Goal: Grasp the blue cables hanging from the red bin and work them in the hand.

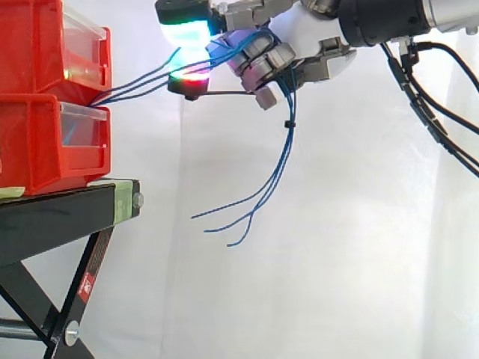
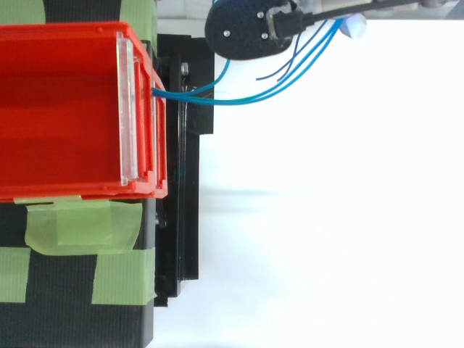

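Blue cables (image 1: 285, 146) strung from the front of the stacked red bins (image 1: 34, 142) up toward 2 o'clock into the hand (image 1: 303, 37), fingers (image 1: 258, 63) curled tight round them, loose ends dangling toward 6 o'clock, bins on a black stand (image 1: 60, 213)

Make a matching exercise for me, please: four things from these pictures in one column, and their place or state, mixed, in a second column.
1 blue cables
2 red bins
3 green tape
4 robot hand

A stacked on the black stand
B curled round the cables
C stuck on the stand's top
D running from a bin, ends dangling

Pairs: 1-D, 2-A, 3-C, 4-B
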Available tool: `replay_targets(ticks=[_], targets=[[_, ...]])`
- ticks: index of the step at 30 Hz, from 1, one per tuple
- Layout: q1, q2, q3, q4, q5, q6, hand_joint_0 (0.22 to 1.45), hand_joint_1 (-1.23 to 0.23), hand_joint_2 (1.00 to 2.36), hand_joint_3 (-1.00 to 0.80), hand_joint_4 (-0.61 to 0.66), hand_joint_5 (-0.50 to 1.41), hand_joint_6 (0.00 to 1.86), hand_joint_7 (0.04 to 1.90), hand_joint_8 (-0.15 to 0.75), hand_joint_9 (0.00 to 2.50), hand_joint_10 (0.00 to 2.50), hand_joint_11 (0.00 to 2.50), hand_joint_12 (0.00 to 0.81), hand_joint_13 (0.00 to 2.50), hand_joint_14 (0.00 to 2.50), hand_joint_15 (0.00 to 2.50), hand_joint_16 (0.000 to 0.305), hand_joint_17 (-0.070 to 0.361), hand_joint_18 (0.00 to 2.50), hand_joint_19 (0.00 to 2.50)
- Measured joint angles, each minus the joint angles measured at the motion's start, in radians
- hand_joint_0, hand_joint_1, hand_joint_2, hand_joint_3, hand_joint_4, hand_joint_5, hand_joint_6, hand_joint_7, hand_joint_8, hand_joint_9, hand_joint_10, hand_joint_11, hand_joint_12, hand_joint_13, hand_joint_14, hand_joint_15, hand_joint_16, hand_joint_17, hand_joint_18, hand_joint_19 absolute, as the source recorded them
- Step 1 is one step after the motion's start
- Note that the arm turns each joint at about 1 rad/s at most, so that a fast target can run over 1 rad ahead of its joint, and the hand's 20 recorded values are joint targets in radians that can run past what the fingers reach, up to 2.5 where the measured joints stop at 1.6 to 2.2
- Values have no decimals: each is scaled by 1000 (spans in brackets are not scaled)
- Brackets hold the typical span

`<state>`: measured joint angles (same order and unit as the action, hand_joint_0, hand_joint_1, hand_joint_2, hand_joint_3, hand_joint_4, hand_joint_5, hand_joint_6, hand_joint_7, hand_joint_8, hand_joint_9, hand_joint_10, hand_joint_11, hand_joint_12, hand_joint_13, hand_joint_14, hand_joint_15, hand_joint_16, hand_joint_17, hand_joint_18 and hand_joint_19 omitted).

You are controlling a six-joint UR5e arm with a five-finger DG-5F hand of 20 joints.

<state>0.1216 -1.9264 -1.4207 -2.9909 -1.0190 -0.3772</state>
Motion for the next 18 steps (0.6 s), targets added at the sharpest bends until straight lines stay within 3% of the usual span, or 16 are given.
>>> replay_targets(ticks=[18], targets=[[3, 6, 0, -35, -2, -12, 924, -631, 1019, -192, 308, 467, 241, 1388, 447, 755, 2500, 2500, 510, 1016, 2500, 1515, 57, 127, 1485, 944]])
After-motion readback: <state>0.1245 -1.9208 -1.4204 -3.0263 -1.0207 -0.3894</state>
